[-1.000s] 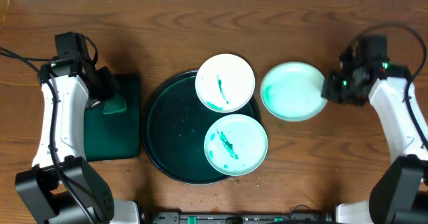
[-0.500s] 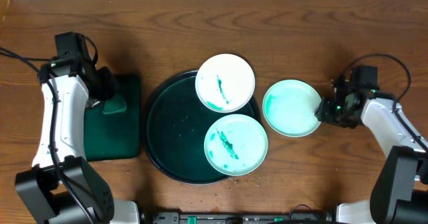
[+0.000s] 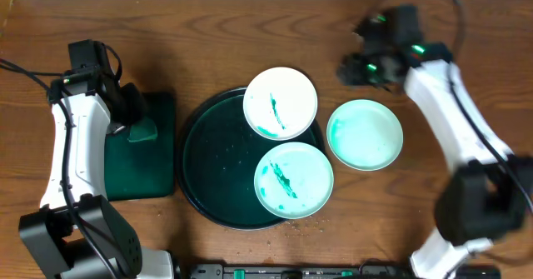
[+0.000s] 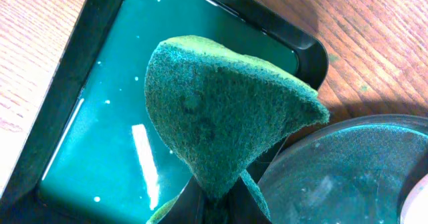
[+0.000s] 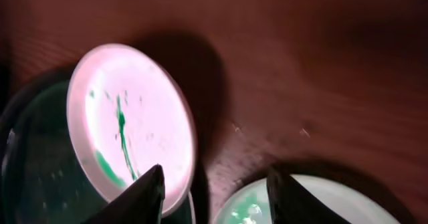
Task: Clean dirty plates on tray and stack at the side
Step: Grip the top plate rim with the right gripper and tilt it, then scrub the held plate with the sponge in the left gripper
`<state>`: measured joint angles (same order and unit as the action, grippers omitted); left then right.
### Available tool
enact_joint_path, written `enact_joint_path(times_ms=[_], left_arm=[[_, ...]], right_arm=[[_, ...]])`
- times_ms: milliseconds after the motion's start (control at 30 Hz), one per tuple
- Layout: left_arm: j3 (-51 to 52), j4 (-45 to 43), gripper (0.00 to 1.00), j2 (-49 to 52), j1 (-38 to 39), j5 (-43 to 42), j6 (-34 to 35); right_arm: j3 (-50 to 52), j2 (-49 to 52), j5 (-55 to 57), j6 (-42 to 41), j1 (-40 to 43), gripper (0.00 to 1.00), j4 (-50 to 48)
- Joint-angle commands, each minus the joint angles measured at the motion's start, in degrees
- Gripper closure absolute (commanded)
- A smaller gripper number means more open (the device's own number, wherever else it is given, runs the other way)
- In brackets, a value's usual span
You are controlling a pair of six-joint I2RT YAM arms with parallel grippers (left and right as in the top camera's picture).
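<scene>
Overhead: pale-mint round plate [image 3: 365,135] on wood surface [image 3: 250,21] beside dark round tray [image 3: 212,158]; right fingers [image 5: 142,196] spread, empty; left fingers [image 4: 189,200] clamp green sponge [image 4: 214,110].

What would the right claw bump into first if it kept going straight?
Probably the bare wooden table, in the gap between the streaked plate and the mint plate; depth is blurry.

Left end effector [image 4: 224,200] clenched, right end effector [image 5: 217,194] fingers spread apart
</scene>
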<state>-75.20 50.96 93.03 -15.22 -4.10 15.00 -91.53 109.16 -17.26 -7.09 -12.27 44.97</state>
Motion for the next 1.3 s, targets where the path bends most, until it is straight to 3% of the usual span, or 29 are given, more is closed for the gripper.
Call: enact_joint_path(times_ms=[0, 167, 300, 367, 767, 967, 1267], left_arm=[[-1.1, 0.0, 0.92, -0.6, -0.2, 0.7, 0.3], [-1.1, 0.0, 0.92, -0.6, -0.2, 0.7, 0.3], [-1.1, 0.0, 0.92, -0.6, -0.2, 0.7, 0.3], [-1.1, 0.0, 0.92, -0.6, -0.2, 0.7, 0.3], [-1.1, 0.0, 0.92, -0.6, 1.4, 0.0, 0.3], [-1.1, 0.0, 0.92, -0.5, 5.6, 0.1, 0.3], [0.8, -0.3, 0.93, 0.9, 13.7, 0.0, 1.0]], right_arm=[[-10.4, 12.1, -0.3, 1.2, -3.2, 0.54, 3.5], [-17.3, 21.2, -1.5, 3.1, -5.1, 0.63, 7.2], [-17.4, 23.5, -1.7, 3.1, -7.1, 0.91, 7.7], [-17.5, 23.5, -1.9, 3.1, -7.7, 0.98, 7.7], [-17.7, 23.4, -5.1, -2.3, -16.6, 0.99, 8.1], [-17.4, 24.2, 2.4, -9.2, -22.0, 0.99, 8.0], [-17.4, 30.3, 0.7, -12.2, -24.7, 0.99, 8.3]])
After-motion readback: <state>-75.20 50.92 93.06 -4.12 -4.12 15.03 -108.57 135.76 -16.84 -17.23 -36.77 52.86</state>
